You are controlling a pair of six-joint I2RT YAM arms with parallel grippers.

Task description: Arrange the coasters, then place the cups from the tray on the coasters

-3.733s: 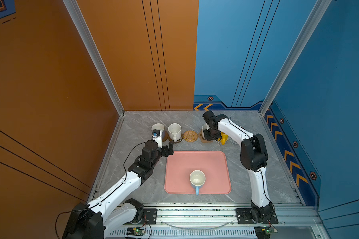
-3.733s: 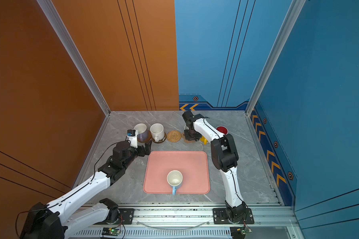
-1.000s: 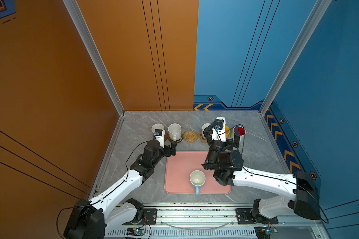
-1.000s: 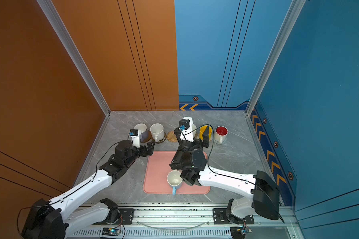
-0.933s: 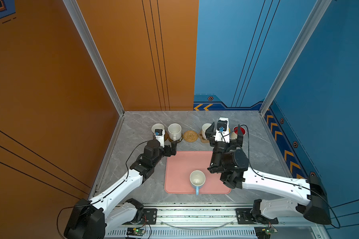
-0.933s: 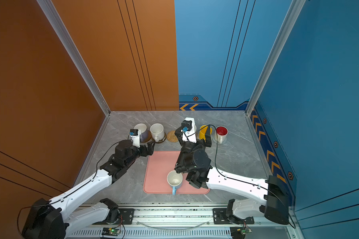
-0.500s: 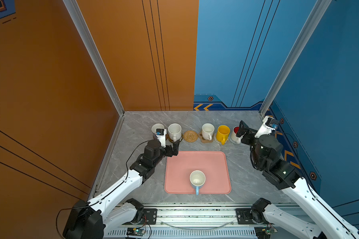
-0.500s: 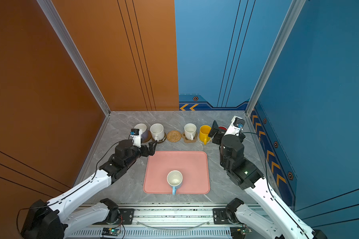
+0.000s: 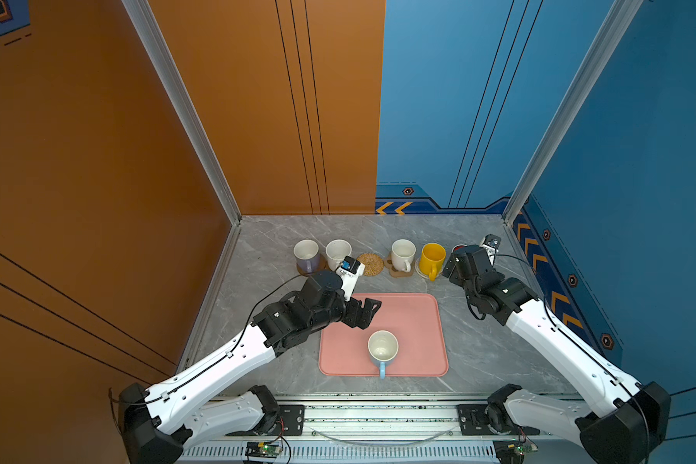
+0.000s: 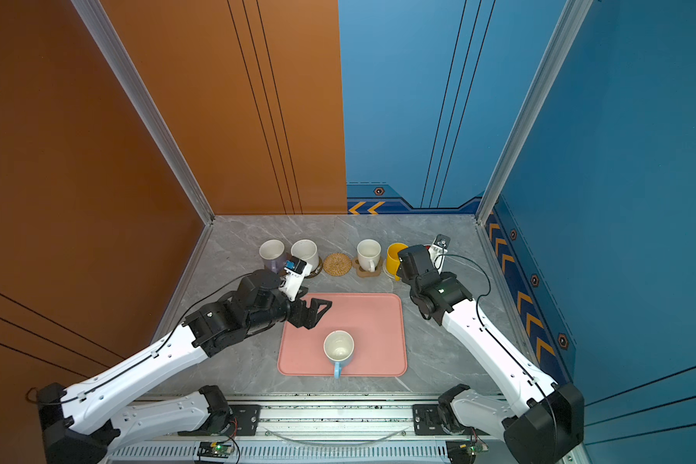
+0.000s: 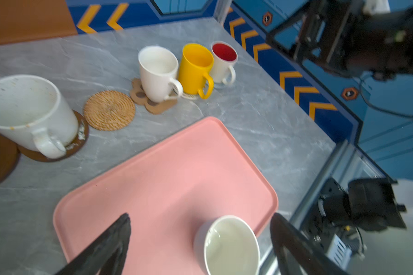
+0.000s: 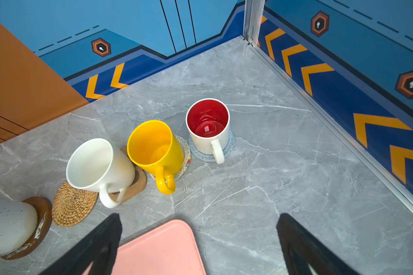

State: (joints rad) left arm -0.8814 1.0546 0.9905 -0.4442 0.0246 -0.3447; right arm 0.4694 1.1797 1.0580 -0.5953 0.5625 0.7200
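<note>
The pink tray [image 9: 414, 317] holds one light-blue-handled cup [image 9: 382, 346]. My left gripper [image 9: 365, 315] hangs open over the tray's far left part. In the left wrist view that cup [image 11: 227, 245] lies ahead, between the spread fingers of the left gripper [image 11: 200, 226], untouched. Along the back stand a lilac cup [image 9: 306, 254] and a speckled cup [image 9: 337, 252] on brown coasters, a bare rattan coaster [image 9: 370, 264], a white cup [image 9: 402, 253] on the paw coaster and a yellow cup [image 9: 432, 257]. The red-inside cup [image 12: 208, 126] sits on a pale-blue coaster [image 12: 228, 151]. My right gripper [image 12: 199, 221] is open and empty just in front of it.
The orange wall runs along the left and the blue wall [image 9: 547, 249] close on the right, next to my right wrist. Grey marble [image 9: 479, 345] lies bare between the tray and the right wall. The rail [image 9: 378, 418] lines the front edge.
My left gripper has come forward from beside the speckled cup to over the tray. My right arm has swung from the white cup to the back right and stayed there.
</note>
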